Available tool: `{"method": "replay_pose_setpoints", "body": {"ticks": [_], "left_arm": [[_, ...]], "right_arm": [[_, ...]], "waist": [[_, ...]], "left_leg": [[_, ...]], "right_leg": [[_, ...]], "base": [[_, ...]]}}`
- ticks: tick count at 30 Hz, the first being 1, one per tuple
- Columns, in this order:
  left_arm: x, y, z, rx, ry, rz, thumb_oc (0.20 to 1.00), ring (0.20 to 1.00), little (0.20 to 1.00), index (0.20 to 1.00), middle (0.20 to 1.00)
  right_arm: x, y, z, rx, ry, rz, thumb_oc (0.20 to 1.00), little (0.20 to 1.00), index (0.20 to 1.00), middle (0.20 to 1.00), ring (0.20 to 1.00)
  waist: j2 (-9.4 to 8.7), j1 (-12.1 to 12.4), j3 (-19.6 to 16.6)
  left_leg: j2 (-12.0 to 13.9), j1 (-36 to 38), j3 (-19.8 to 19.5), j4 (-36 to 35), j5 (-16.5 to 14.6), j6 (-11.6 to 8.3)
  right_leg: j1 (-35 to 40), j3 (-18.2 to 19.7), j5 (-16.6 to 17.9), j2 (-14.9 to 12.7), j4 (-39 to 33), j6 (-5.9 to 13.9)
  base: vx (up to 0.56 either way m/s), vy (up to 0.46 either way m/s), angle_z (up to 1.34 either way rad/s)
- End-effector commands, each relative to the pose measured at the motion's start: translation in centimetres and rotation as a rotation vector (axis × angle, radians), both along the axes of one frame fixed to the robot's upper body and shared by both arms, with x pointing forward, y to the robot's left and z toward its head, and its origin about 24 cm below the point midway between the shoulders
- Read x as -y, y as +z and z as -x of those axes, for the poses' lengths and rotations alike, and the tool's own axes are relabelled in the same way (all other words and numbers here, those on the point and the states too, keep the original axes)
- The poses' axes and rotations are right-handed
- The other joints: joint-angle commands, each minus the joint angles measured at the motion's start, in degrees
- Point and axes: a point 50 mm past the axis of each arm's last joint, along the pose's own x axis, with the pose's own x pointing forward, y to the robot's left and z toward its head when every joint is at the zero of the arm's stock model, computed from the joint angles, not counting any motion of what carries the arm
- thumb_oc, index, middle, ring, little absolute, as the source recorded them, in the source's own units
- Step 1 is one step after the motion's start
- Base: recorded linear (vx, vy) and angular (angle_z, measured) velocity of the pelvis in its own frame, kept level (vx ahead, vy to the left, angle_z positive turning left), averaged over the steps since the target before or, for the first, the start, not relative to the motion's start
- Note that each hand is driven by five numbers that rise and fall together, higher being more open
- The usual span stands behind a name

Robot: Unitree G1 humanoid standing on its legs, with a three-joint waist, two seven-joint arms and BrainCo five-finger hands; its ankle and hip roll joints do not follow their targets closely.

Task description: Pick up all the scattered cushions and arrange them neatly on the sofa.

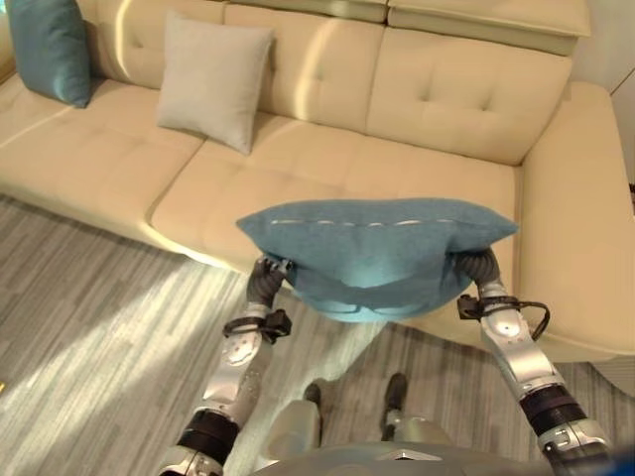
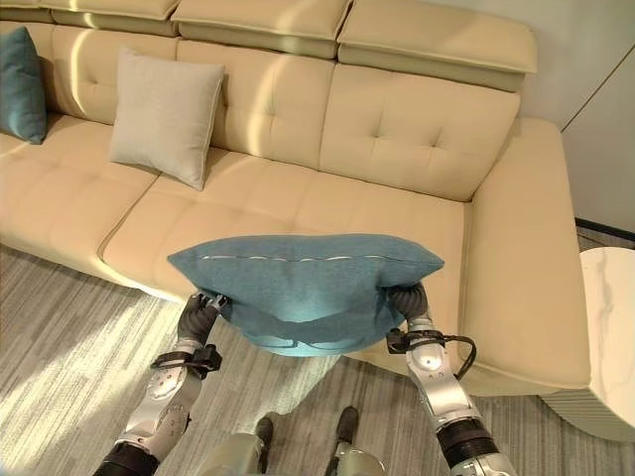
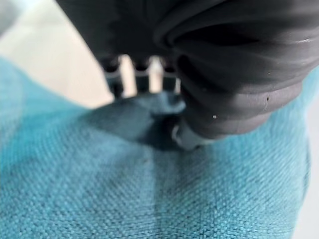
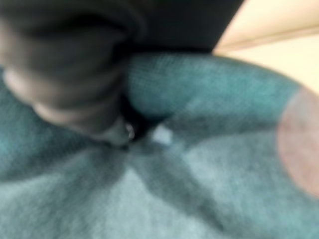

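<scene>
Teal fabric marks the task's thing at this moment: the teal cushion (image 2: 303, 293) hangs in the air between your two hands, carried in front of the sofa (image 2: 377, 213) and above the strip of floor before its seat edge. Your left hand (image 2: 203, 309) meets the cushion's left end from below, and your right hand (image 2: 405, 297) meets its right end. In both head views the cloth hides the right hand's fingers. The left wrist view shows the left hand's fingers (image 3: 142, 74) lying against the weave beyond the dark cover, but whether they curl into the cloth you cannot tell; the right wrist view leaves the right hand's grasp equally unreadable.

Step in hand, by judgement: the carry of one cushion toward the seat. The next move calls for you to reach forward from both hands over the seat just beyond them, lower the cushion there, and tip it upright against the tufted backrest, with both ends released evenly so it does not slump.

Surface and room: the sofa is cream and smooth, with a broad arm beyond your right hand. Well away past your left hand, a beige cushion (image 2: 167, 116) leans on the backrest, and a second teal cushion (image 2: 20, 84) stands farther along. The grey striped floor (image 2: 69, 347) lies under both hands, and a pale round table (image 2: 607, 337) sits out past your right hand.
</scene>
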Motion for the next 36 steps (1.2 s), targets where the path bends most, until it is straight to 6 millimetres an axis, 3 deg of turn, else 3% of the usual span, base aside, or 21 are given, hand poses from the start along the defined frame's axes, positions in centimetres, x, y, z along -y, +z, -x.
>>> {"method": "replay_pose_setpoints", "body": {"ticks": [1, 3, 6, 8, 9, 10, 13, 14, 18, 24, 30, 35, 36], "left_arm": [[1.0, 4.9, -1.8, 0.261, -0.090, -0.006, 0.200, 0.200, 0.200, 0.200, 0.200], [1.0, 5.4, -2.1, 0.283, -0.099, -0.018, 0.200, 0.200, 0.200, 0.200, 0.200], [0.8, 5.0, -1.7, 0.265, -0.098, -0.031, 0.200, 0.200, 0.200, 0.200, 0.200], [0.2, 5.1, -1.4, 0.258, -0.105, -0.063, 0.200, 0.200, 0.200, 0.200, 0.200], [-0.2, 5.6, -1.5, 0.275, -0.102, -0.077, 0.200, 0.200, 0.200, 0.200, 0.200], [-0.3, 5.7, -1.6, 0.280, -0.103, -0.086, 0.200, 0.200, 0.200, 0.200, 0.200], [-0.5, 5.8, -1.6, 0.283, -0.081, -0.080, 0.200, 0.200, 0.200, 0.200, 0.200], [-0.5, 5.6, -1.5, 0.277, -0.078, -0.077, 0.200, 0.200, 0.200, 0.200, 0.200], [-0.1, 4.7, -0.9, 0.247, -0.094, -0.071, 0.200, 0.200, 0.200, 0.200, 0.200], [0.4, 3.9, -0.6, 0.213, -0.110, -0.063, 0.200, 0.200, 0.200, 0.200, 0.200], [0.8, 4.5, -1.0, 0.234, -0.105, -0.060, 0.200, 0.200, 0.200, 0.200, 0.200], [1.1, 7.0, -3.1, 0.325, -0.072, -0.113, 0.200, 0.200, 0.200, 0.200, 0.200], [1.3, 8.7, -4.4, 0.389, -0.042, -0.126, 0.200, 0.200, 0.200, 0.200, 0.200]], "right_arm": [[-2.5, 4.1, -1.2, 0.230, 0.111, -0.077, 0.200, 0.200, 0.200, 0.200, 0.200], [-2.5, 4.3, -1.6, 0.236, 0.092, -0.093, 0.200, 0.200, 0.200, 0.200, 0.200], [-2.8, 3.9, -1.1, 0.226, 0.093, -0.092, 0.200, 0.200, 0.200, 0.200, 0.200], [-3.3, 3.6, -1.0, 0.214, 0.106, -0.105, 0.200, 0.200, 0.200, 0.200, 0.200], [-4.0, 4.1, -1.2, 0.229, 0.133, -0.104, 0.200, 0.200, 0.200, 0.200, 0.200], [-4.3, 4.2, -1.3, 0.233, 0.140, -0.110, 0.200, 0.200, 0.200, 0.200, 0.200], [-4.7, 4.3, -1.5, 0.232, 0.158, -0.105, 0.200, 0.200, 0.200, 0.200, 0.200], [-4.8, 4.7, -1.8, 0.246, 0.169, -0.100, 0.200, 0.200, 0.200, 0.200, 0.200], [-4.8, 3.9, -1.6, 0.207, 0.176, -0.093, 0.200, 0.200, 0.200, 0.200, 0.200], [-4.6, 3.4, -1.1, 0.183, 0.179, -0.105, 0.200, 0.200, 0.200, 0.200, 0.200], [-4.2, 3.5, -0.8, 0.188, 0.170, -0.103, 0.200, 0.200, 0.200, 0.200, 0.200], [-5.3, 6.5, -2.4, 0.304, 0.176, -0.070, 0.200, 0.200, 0.200, 0.200, 0.200], [-6.4, 8.6, -3.6, 0.373, 0.192, -0.056, 0.200, 0.200, 0.200, 0.200, 0.200]], "waist": [[-0.41, 1.0, -3.1], [-0.30, 2.8, -2.8], [-0.14, 2.8, -3.9], [-0.61, 2.9, -3.7], [0.70, 1.9, -1.8], [1.16, 1.7, -1.6], [1.54, 2.1, -2.1], [1.03, 2.2, -2.5], [-0.13, 2.3, -4.6], [0.29, 1.9, -5.4], [1.47, 0.9, -5.8], [2.03, -0.1, -4.8], [2.50, -0.5, -3.6]], "left_leg": [[-0.6, 0.0, 1.2, -8.1, 1.6, -0.58], [-3.8, -4.7, 2.3, -12.0, 3.6, -0.95], [-2.5, -1.3, 2.2, -11.9, 5.3, -0.22], [-3.0, 1.0, 3.6, -8.1, 2.5, 1.81], [-2.5, 2.5, 4.3, -6.3, 1.3, 3.55], [-2.1, 2.8, 4.6, -5.9, 0.6, 3.88], [-1.6, 4.3, 5.1, -6.5, -0.7, 3.91], [-1.4, 4.9, 5.5, -7.0, -1.2, 3.66], [-1.3, 7.7, 5.3, -10.0, -1.2, 2.77], [0.4, 10.9, 5.1, -14.4, 0.5, 1.26], [1.8, 10.8, 4.3, -15.6, 1.7, -0.10], [2.4, 9.6, 4.5, -15.6, 1.7, -0.15], [2.4, 7.8, 4.6, -15.6, 2.2, -0.09]], "right_leg": [[3.2, 2.1, -2.5, 0.4, 0.5, 10.17], [5.2, 4.4, -4.5, 1.6, 0.3, 10.07], [6.8, 4.7, -5.2, 0.9, 2.5, 10.44], [5.9, 6.0, -4.8, -2.1, 10.5, 11.72], [0.2, 6.2, -1.0, -3.8, 21.0, 11.85], [-1.4, 6.0, -1.3, -4.1, 23.0, 11.55], [-1.3, 4.0, -2.5, -5.7, 16.8, 10.87], [-1.8, 3.8, -1.3, -6.5, 9.3, 11.24], [2.1, 5.4, 1.7, -4.8, 0.8, 12.78], [3.5, 5.2, 0.2, -3.3, 0.3, 12.74], [4.1, 5.1, -2.0, -2.0, 0.3, 12.33], [2.2, 6.0, -2.0, -1.8, 0.3, 12.25], [0.0, 6.5, -1.5, -1.8, 0.3, 12.19]], "base": [[0.19, 0.103, 0.04], [0.27, 0.197, -0.26], [0.34, 0.309, -0.70], [0.23, 0.424, -0.44], [0.06, 0.341, -0.81], [0.06, 0.287, -0.62], [0.16, 0.025, 0.20], [0.21, -0.074, 0.06], [0.24, -0.096, -0.24], [0.12, -0.089, 0.10], [0.06, -0.037, 0.00], [0.02, 0.010, -0.02], [-0.04, 0.031, -0.06]]}}
